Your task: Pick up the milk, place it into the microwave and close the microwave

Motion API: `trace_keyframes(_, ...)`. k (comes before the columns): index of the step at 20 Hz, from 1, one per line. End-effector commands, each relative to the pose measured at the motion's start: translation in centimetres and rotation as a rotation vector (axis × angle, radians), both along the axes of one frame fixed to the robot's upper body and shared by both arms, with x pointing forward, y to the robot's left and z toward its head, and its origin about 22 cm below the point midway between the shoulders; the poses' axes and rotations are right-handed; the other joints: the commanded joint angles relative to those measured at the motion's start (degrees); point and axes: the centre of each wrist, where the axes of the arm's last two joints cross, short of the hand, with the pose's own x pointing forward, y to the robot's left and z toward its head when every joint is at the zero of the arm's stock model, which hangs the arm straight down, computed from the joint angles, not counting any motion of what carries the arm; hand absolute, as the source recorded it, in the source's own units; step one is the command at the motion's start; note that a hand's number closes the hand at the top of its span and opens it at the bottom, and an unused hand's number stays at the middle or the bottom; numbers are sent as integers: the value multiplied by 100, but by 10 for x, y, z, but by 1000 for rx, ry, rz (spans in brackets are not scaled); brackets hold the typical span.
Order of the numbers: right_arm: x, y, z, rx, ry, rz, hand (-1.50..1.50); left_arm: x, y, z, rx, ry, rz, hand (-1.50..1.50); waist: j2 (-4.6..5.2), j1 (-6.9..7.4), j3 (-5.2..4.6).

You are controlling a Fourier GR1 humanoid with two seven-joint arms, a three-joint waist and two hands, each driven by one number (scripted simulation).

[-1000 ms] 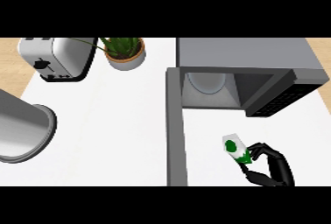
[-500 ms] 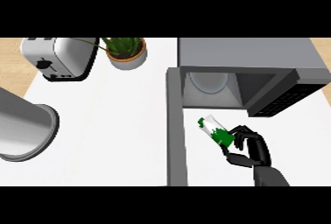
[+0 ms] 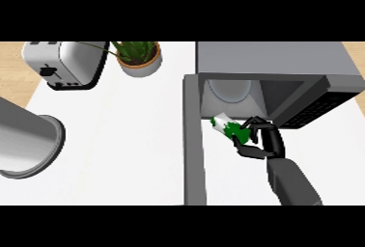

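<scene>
Shiny metal toaster (image 3: 61, 62), matt microwave (image 3: 274, 58)

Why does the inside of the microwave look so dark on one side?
In the head view, the microwave cavity is pale on its left around the round plate and falls into shadow toward its right wall; the milk in the right hand just outside the opening stays brightly lit, and the white counter shows almost no shadows.

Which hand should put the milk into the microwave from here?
Right. The right hand is curled round the white-and-green milk carton, just in front of the grey microwave's open cavity, beside its open door. The left hand is out of view.
</scene>
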Motion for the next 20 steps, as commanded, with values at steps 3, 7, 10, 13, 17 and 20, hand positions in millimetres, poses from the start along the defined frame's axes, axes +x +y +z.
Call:
trace_keyframes(3,29,23,21,-30,-62,-36,150,1,14,6,14,-14,-7,-150,12,25,4)
trace_keyframes(7,72,6,68,-75,-37,-27,150,2,3,-1,25,11,-13,-150,23,55,2)
trace_keyframes(10,78,-3,75,-91,-25,-60,150,5,14,11,19,3,-22,-150,56,131,8)
trace_keyframes(13,90,-24,94,-102,-14,-73,150,8,10,9,31,-15,-36,-150,105,248,14)
trace_keyframes(17,105,-34,119,-136,8,-82,150,21,10,-10,29,-18,-46,-150,131,246,9)
trace_keyframes(20,117,-21,134,-182,-3,-95,150,31,10,7,39,-28,-59,-150,174,324,18)
